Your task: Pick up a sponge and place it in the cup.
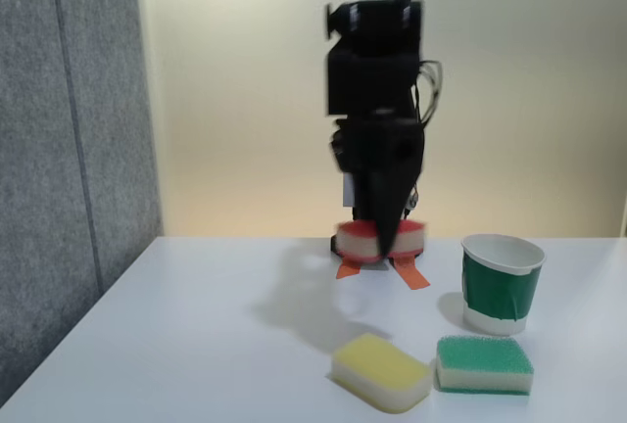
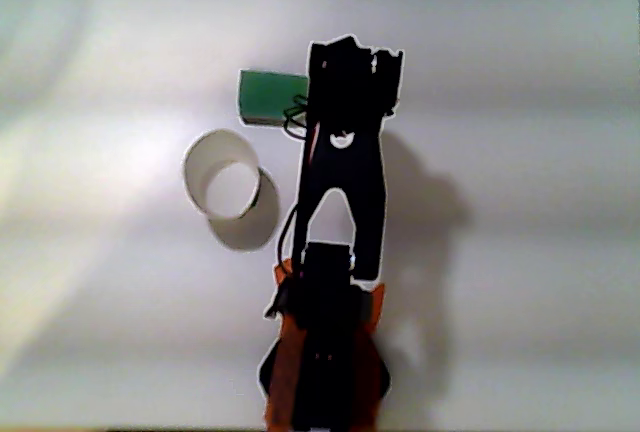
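No text, label, brand, number or sign can be read in either view, nothing legible printed on the cup, sponges or arm

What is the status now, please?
Pincer shut on red sponge, lifted off table. Green cup upright, empty, to its right in fixed view. Path clear.

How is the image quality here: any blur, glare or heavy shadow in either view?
Fixed view: soft overall, the gripper shut on the sponge is slightly smeared; the cup is fairly clear. Other view: hazy, washed-out table, a bright patch left of the cup, and the arm's dark shadow falling to its right.
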{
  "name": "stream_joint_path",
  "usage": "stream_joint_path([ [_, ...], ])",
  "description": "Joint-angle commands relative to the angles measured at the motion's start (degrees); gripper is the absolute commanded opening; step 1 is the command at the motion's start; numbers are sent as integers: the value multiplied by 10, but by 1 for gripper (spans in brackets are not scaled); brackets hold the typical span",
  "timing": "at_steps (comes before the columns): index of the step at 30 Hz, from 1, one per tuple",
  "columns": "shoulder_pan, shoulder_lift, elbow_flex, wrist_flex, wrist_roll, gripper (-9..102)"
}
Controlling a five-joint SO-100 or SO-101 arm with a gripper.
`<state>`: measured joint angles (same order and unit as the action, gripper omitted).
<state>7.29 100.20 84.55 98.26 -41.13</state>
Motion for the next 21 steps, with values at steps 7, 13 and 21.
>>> stream_joint_path([
  [7, -118, 88, 24, 21, 167, 0],
  [13, -174, 84, 20, 20, 240, 0],
  [21, -240, 108, 66, -8, 331, 0],
])
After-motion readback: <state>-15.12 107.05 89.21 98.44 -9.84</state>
